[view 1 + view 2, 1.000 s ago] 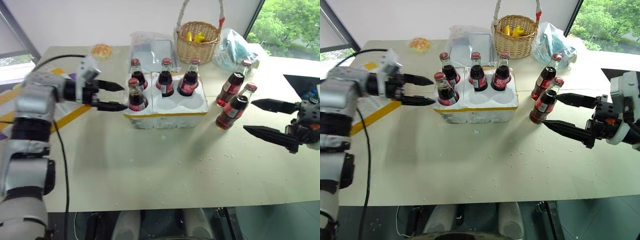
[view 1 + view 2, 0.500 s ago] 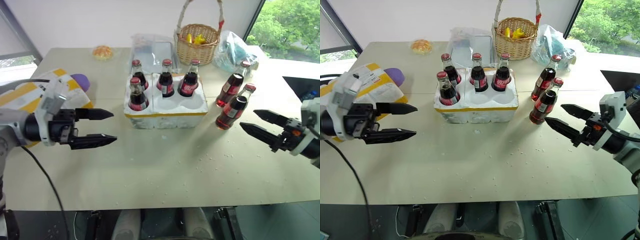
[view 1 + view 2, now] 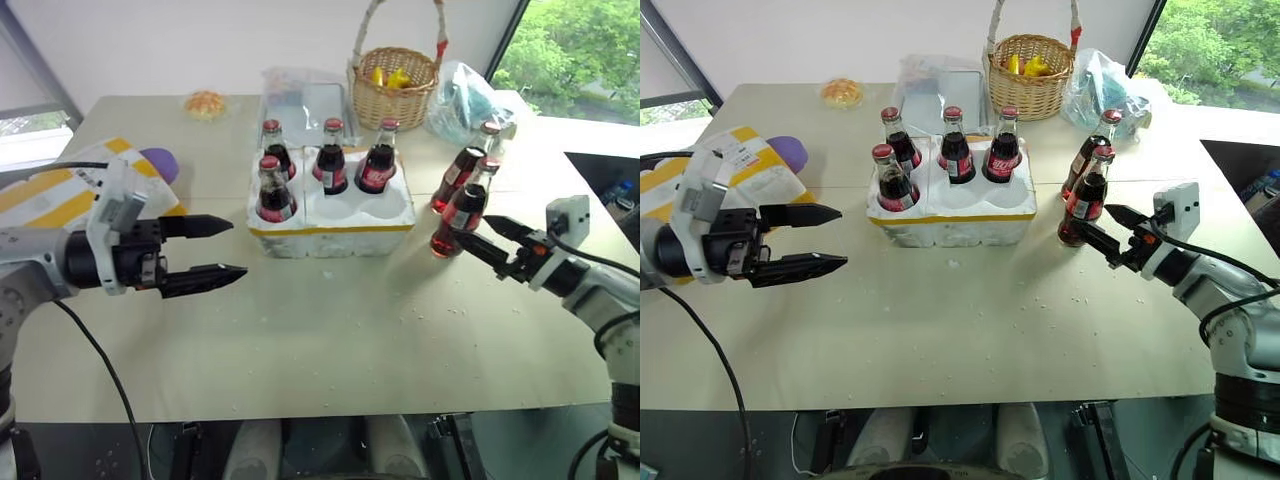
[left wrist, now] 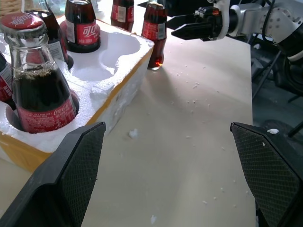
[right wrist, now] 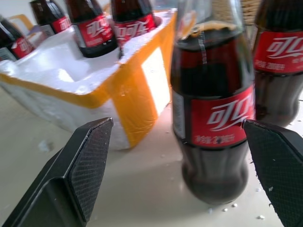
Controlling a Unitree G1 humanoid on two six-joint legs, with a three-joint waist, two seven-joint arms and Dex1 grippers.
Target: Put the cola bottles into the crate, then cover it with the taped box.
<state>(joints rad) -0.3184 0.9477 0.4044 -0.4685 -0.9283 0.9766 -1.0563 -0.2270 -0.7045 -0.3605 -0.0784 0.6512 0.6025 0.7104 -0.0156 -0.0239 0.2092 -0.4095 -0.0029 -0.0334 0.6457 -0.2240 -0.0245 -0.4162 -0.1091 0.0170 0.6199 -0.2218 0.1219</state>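
- The right hand (image 3: 1108,228) has come forward and down since a second ago; its two black fingers stand wide, holding nothing, with the near loose cola bottle (image 3: 1086,198) just ahead, between the tips.
- In the right wrist view this bottle (image 5: 213,104) stands upright on the desk (image 3: 970,330), framed by both fingers, not yet gripped.
- A second loose bottle (image 3: 1094,150) stands just behind the first, near the crate's right end.
- The left hand (image 3: 225,250) has drawn back from the crate and hovers over the desk, fingers spread wide and empty.
- The crate (image 3: 335,225), a low white foam tray with a yellow band, sits mid-desk holding four bottles: three along the back row and one, front left (image 3: 273,190). The two front wells to the right are empty.
- The taped box (image 3: 735,165) lies at the desk's left edge, behind the left hand.
- Judgement: the left side's placement looks finished; the right hand is lined up for the fifth bottle, and covering comes later.
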